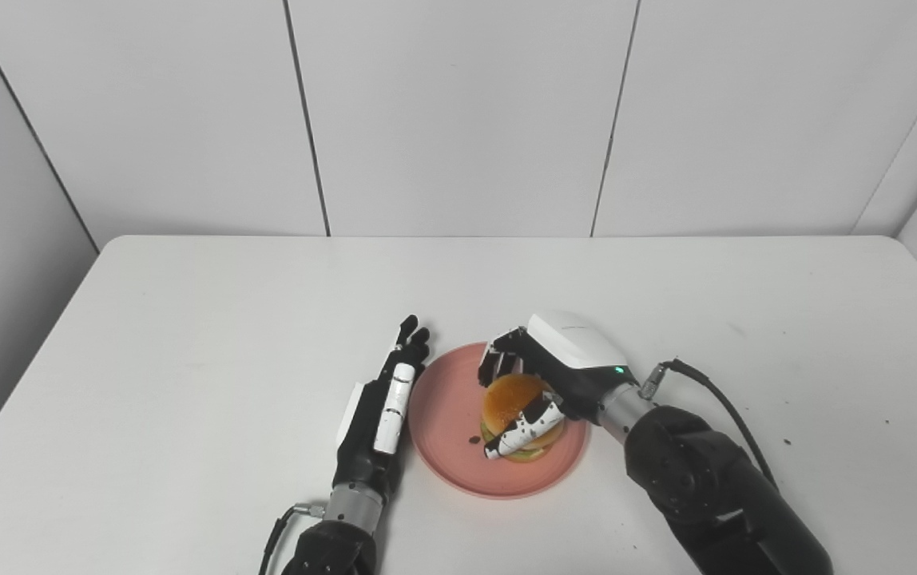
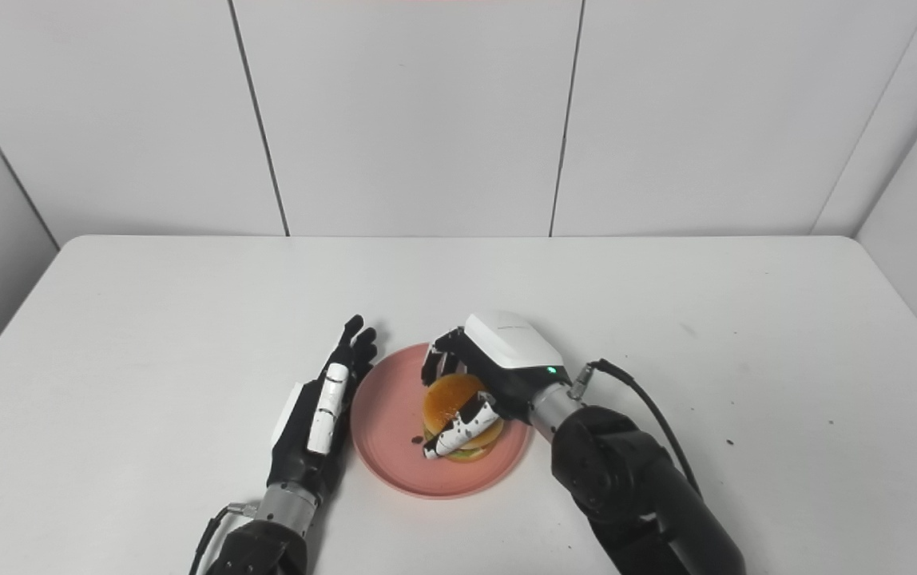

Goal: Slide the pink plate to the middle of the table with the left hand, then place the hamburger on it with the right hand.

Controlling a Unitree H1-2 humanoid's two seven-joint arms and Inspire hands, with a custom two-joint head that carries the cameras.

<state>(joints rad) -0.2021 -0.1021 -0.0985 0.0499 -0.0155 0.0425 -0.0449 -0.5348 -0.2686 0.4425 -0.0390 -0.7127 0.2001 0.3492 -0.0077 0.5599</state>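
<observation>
Golden-bunned hamburger (image 1: 516,403) with green lettuce on pink plate (image 1: 442,411)

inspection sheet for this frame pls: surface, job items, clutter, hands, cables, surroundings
Surface: white table, a few small dark specks.
Job's things: pink plate near the front middle; hamburger on it.
Clutter: nothing seen.
Hands: right hand wrapped around the hamburger; left hand open, fingers straight, alongside the plate's left rim; contact unclear.
Cables: black cable at the right wrist; another at the left wrist.
Surroundings: white panelled walls.
</observation>
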